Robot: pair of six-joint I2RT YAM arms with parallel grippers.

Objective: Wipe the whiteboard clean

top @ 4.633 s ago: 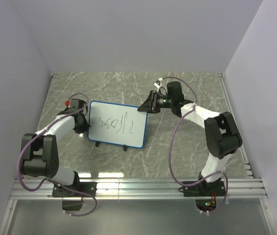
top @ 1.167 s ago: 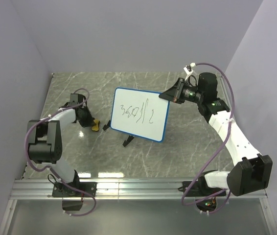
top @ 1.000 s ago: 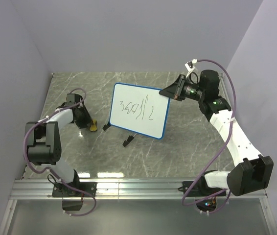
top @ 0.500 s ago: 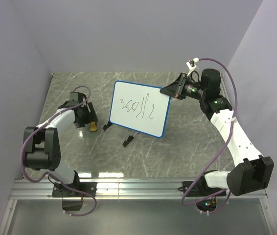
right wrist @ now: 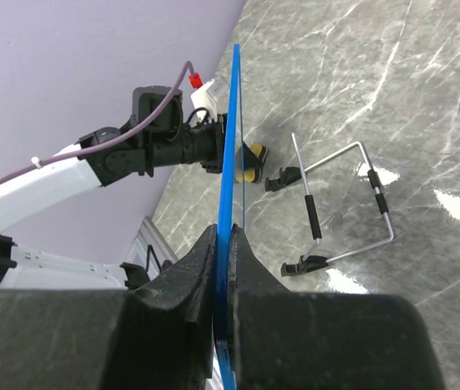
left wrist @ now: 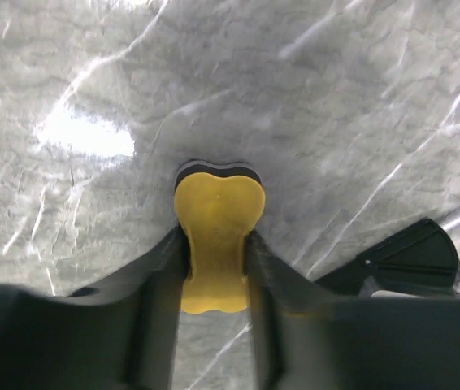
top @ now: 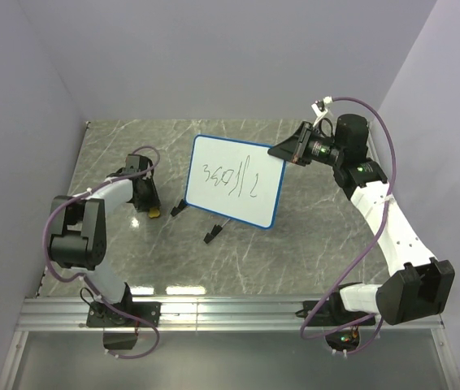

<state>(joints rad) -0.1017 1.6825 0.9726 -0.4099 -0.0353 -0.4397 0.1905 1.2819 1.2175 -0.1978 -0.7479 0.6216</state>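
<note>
1. R gripper: fingers clamped on the upper-right edge of the whiteboard. Wrist view shows the board edge-on, blue rim pinched between the pads.
2. Whiteboard: lifted over mid-table, tilted, written face visible from overhead. Dark scribbles not yet wiped. Prob. held this way to present the face and brace it vs. wiping pressure.
3. Wire stand swung out behind the board, black feet low near the marble table. Can't tell if touching.
4. L gripper: down at table level, just left of the board. Fingers closed against both sides of the yellow eraser at its narrow waist, dark pad underneath. Waist grip likely chosen to stop slipping.
5. Stage, est.: eraser pickup; no wiping begun. Next prob. needs a lift, then the pad turned toward the board w/o clipping the feet.
</note>
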